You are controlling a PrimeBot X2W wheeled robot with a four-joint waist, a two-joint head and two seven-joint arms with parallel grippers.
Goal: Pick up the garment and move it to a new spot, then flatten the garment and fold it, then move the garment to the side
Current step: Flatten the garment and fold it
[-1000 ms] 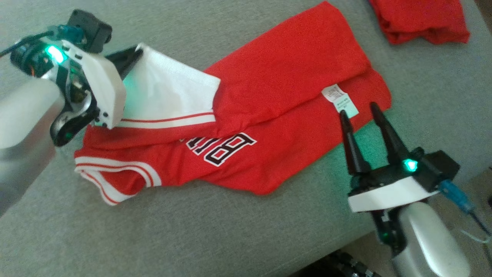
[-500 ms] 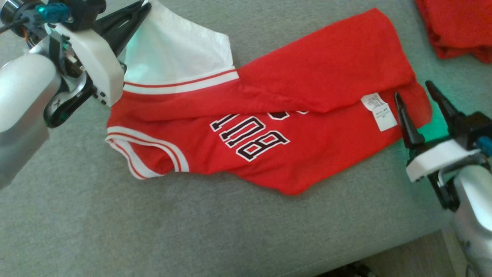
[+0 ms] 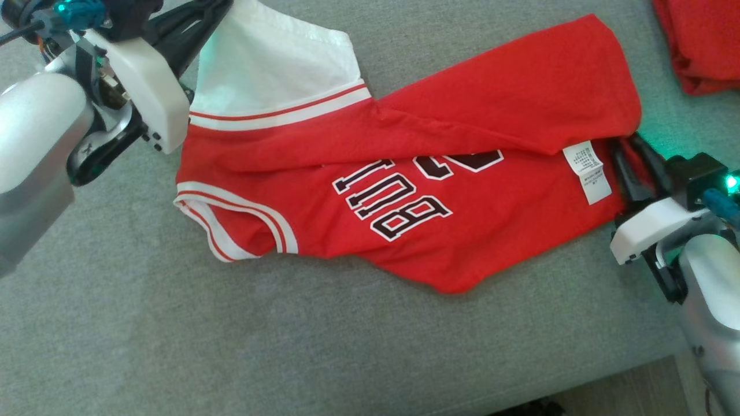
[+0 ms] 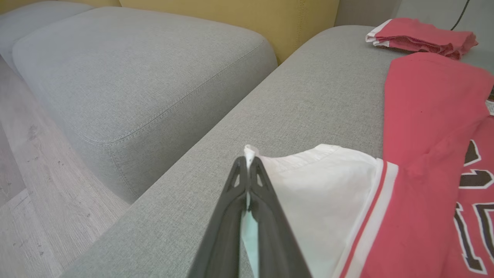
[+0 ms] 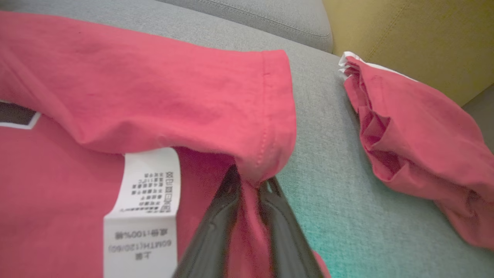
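grey sofa point(image 3: 173, 346) under red jersey point(image 3: 462, 231)

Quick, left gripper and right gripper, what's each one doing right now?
Left gripper: closed, pinching the white sleeve edge of the garment.
Right gripper: closing on the garment's red hem corner.

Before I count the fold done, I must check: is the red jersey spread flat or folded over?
Folded over: one layer of the jersey covers part of the lettering; the left gripper pinches its white sleeve.
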